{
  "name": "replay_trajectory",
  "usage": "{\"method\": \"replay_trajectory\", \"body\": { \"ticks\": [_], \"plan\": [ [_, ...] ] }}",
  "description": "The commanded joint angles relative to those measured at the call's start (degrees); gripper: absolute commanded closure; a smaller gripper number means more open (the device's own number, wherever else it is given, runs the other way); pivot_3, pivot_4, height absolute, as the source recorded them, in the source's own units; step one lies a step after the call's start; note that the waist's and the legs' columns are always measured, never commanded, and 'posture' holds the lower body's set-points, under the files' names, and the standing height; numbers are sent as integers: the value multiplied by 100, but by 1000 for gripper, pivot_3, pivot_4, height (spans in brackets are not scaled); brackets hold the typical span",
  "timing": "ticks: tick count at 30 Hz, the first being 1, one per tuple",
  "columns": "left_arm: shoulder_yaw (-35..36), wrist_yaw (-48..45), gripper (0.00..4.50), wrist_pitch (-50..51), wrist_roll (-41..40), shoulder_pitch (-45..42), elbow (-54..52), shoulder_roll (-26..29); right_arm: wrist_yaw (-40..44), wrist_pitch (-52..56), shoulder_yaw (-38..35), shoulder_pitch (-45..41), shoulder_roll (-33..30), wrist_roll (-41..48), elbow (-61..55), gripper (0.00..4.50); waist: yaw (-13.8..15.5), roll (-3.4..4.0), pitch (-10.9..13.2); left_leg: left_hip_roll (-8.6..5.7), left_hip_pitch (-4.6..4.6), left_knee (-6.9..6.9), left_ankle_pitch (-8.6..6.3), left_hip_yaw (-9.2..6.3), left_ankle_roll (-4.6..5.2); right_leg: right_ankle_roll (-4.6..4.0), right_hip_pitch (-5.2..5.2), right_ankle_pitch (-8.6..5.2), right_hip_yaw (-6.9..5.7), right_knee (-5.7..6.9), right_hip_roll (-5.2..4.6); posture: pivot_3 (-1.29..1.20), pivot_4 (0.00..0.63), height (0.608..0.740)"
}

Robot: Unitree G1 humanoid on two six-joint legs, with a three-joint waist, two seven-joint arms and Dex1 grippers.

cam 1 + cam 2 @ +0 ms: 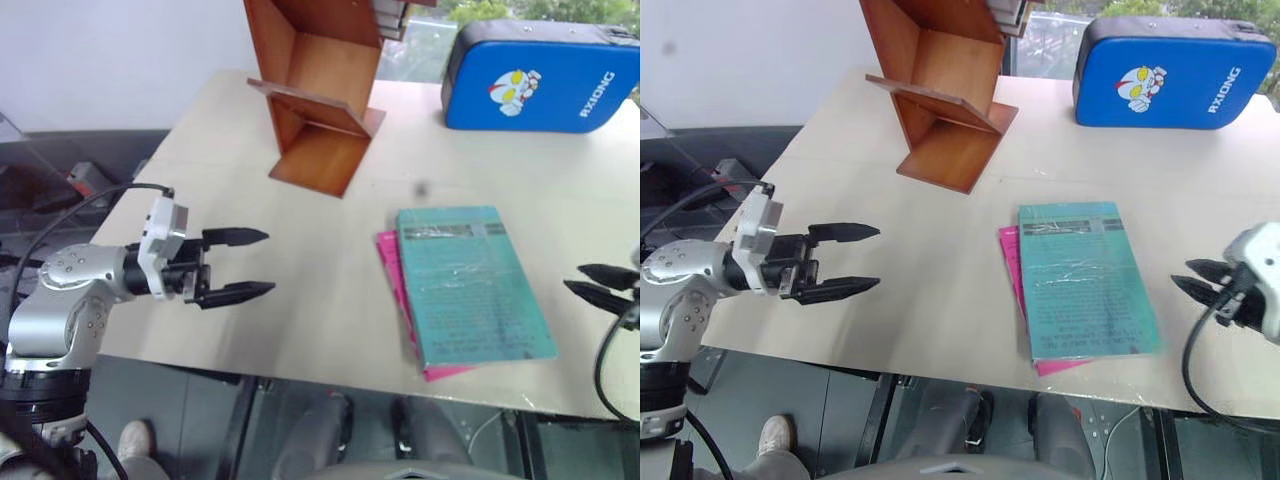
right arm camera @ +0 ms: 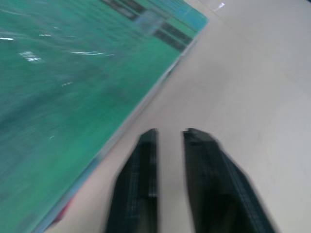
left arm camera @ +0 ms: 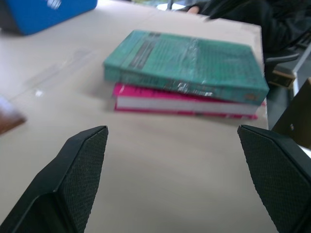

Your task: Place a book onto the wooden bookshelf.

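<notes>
On the pale tabletop [image 1: 300, 300], the teal book [image 1: 472, 283] lies flat atop a magenta-pink book [image 1: 395, 280], its long axis running away from the robot toward the blue padded case [image 1: 540, 75]. To its left, well apart, the left gripper [image 1: 238, 265] hovers over the tabletop with fingers spread wide and empty, pointing across at the book's spine side. At the opposite side, the right gripper [image 1: 1198, 278] sits just beside the book's right-hand long edge, its fingers drawn nearly together and holding nothing; it looks the nearer of the two. At the far end, the wooden bookshelf [image 1: 320, 90] stands beyond and to the left of the book. Judging from this layout, the book has yet to be lifted, and any grasp must come in along a long edge.
</notes>
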Motion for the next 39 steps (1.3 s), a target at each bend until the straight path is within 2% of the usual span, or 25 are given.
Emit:
{"method": "replay_trajectory", "body": {
  "ticks": [1, 9, 21, 23, 28, 30, 31, 33, 35, 39],
  "plan": [
    [49, 77, 0, 33, -137, 0, -332, -14, -83, -382, 624, -270, 89, -304, 284, 4470, 11, 1, 1, 0, -3, 0, 0, -1, 0, 0, -3, 0, -1, 0, 0, 0, 150, 738],
    [214, 282, 0, 191, -316, 416, -688, 16, 88, -452, 1243, -524, 449, -89, 109, 4470, 10, 2, 1, 1, -4, -4, -8, -6, 11, 0, -6, 0, -6, -2, 3, 0, 150, 738],
    [234, 547, 0, 545, -657, 451, -839, -9, -135, -263, 1565, -856, 716, -25, -119, 4470, 9, 3, 0, 1, 2, -1, -9, -6, 11, 0, 0, 1, -7, 2, 4, 0, 150, 738],
    [247, 787, 0, 859, -854, 420, -853, -56, -167, -280, 1477, -813, 691, -47, -147, 4470, 14, 2, 0, 1, 2, -1, -9, -6, 11, 0, 0, 1, -8, 1, 4, 0, 150, 738],
    [211, 2540, 0, 2841, -1964, 340, -909, -326, -6, -306, 687, -267, 588, 169, -529, 4470, 22, 2, 0, 1, 2, 2, -9, -9, 13, 2, 0, 2, -9, 3, 6, 0, 150, 738],
    [113, 3149, 0, 3664, -2476, 72, -756, -458, 243, -131, 225, 24, 546, 518, -705, 4470, 44, -1, -1, 1, 2, 3, -8, -13, 14, 2, 2, 2, -12, 5, 6, 0, 150, 738],
    [113, 3373, 0, 4021, -2735, -69, -625, -520, 259, -88, 29, 120, 570, 633, -792, 4232, 44, -1, 0, 1, 2, 6, -7, -14, 16, 3, 3, 2, -12, 7, 9, 0, 150, 738],
    [96, 3813, 0, 4702, -3285, -422, -227, -744, 361, 220, -673, 407, 739, 1430, -1214, 3689, 63, -1, -1, 1, 3, 13, -8, -14, 16, 3, 5, 2, -12, 15, 8, 0, 150, 738],
    [-9, 4313, 0, 5391, -3571, -872, 389, -1025, 240, 291, -1300, 657, 953, 1952, -1700, 2849, 86, 0, -2, 1, 7, 25, -15, -16, 25, 4, 7, 2, -14, 31, 11, 0, 150, 738],
    [9, 4957, 0, 6318, -3980, -1537, 1467, -1424, 317, 428, -2133, 1370, 1037, 2987, -2520, 878, 74, -8, -2, 1, 13, 49, -24, -14, 35, 5, 8, 0, -10, 69, 13, 0, 150, 738]
  ]
}}
